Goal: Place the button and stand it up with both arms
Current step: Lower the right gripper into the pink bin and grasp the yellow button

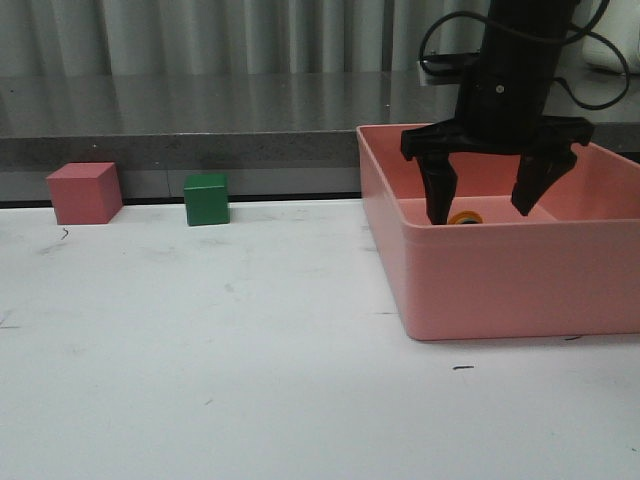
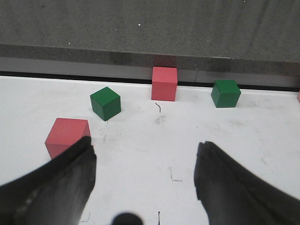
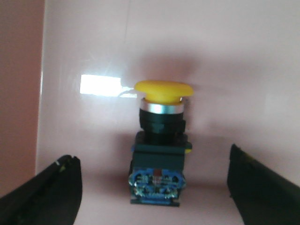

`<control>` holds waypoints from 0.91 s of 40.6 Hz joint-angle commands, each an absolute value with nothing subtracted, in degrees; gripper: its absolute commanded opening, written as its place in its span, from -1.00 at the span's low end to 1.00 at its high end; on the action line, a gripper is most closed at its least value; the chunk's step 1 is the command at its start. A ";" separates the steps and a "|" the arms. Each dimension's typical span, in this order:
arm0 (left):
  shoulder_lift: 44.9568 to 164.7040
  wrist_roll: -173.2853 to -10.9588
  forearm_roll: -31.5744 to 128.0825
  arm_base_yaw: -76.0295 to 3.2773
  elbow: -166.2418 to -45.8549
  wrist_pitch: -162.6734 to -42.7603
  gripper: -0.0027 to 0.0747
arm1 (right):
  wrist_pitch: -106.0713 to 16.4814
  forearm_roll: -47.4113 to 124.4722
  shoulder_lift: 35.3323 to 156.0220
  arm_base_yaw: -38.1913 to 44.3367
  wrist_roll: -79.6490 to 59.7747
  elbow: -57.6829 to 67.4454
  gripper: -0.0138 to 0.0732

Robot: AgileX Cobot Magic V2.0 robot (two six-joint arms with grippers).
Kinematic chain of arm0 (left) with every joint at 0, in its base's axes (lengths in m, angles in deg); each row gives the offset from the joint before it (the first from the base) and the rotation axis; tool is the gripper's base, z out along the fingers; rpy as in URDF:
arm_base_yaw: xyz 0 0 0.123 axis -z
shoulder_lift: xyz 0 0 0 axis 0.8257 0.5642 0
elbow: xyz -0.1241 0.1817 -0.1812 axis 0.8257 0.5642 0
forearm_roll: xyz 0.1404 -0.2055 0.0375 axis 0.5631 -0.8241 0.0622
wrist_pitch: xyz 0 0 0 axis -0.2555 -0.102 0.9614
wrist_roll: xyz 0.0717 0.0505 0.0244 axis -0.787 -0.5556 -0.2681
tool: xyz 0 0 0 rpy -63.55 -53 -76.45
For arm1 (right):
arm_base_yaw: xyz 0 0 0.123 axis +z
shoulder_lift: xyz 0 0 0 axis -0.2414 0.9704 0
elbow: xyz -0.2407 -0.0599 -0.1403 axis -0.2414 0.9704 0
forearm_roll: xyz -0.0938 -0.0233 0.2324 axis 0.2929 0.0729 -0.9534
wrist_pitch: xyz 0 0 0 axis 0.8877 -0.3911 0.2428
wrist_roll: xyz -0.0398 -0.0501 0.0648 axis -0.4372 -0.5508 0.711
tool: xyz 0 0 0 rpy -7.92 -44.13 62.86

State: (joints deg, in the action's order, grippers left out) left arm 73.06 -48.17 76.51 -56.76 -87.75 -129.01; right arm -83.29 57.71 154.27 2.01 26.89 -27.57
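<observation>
Sitting at the worktop's (image 1: 250,340) right edge, the pink bin (image 1: 520,275) holds the button (image 3: 158,150), which lies on the bin floor between the right gripper's (image 1: 485,205) spread fingers. Closing on the rounded yellow cap rather than the squarer body could squirt it sideways against the wall. The left gripper (image 2: 145,183) hangs with fingers apart, holding nothing.

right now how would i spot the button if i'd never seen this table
Look to the big pink bin on the right of the white table. Inside it, between the open right pincer, lies the button. Its yellow mushroom cap, black body and bluish base set it apart from the plain pink cubes and green cubes.
</observation>
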 commanded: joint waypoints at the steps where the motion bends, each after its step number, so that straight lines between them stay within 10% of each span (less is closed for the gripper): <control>1: 73.82 -47.96 76.60 -56.97 -89.66 -124.94 0.20 | -81.43 57.09 152.48 1.01 27.44 -30.28 0.80; 37: 73.82 -47.96 76.60 -56.97 -89.66 -124.94 0.20 | -83.42 56.78 155.12 -0.14 26.81 -30.66 0.80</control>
